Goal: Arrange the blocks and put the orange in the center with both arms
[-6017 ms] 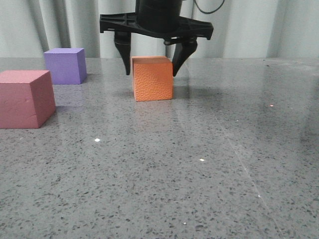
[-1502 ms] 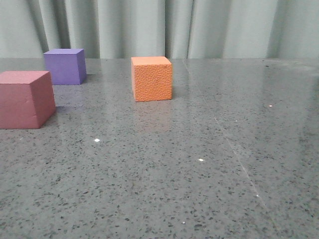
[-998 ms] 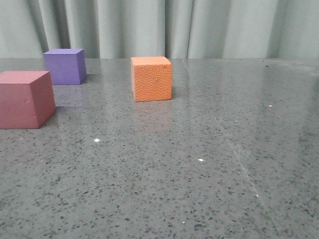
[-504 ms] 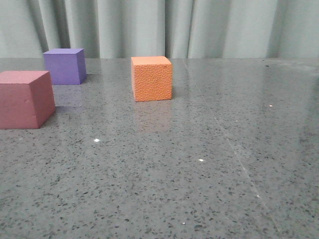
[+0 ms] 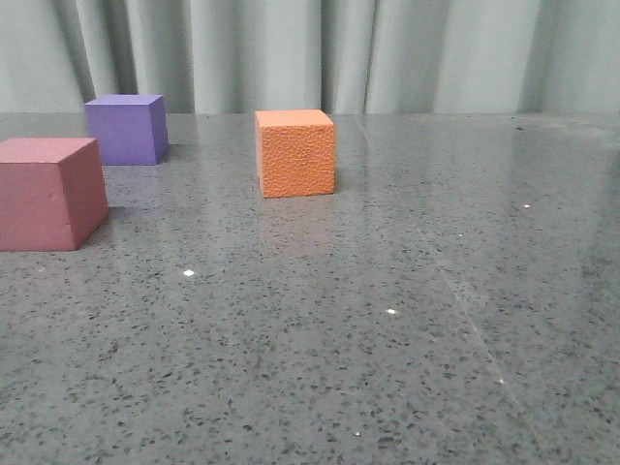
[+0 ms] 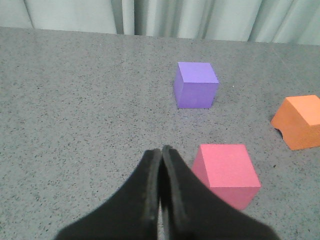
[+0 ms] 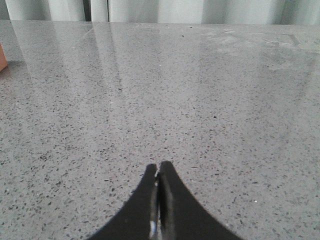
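Meanwhile, both pincers, left pincer [image 6: 161, 152] and right pincer [image 7: 158, 167], sit closed, empty.

Front view: three blocks on the tabletop [image 5: 407, 320]. Nearest block [image 5: 50, 193] at left edge, mid-frame. Second block [image 5: 126, 128] behind it, upper left. Third block [image 5: 295, 153] right of both, upper centre, standing apart.

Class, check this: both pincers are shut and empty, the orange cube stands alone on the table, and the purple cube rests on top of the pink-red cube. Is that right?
One error. The purple cube is not on the pink-red cube; both sit on the table, apart, as the front view shows. The left pincer and right pincer are shut and empty, and the orange cube stands alone.
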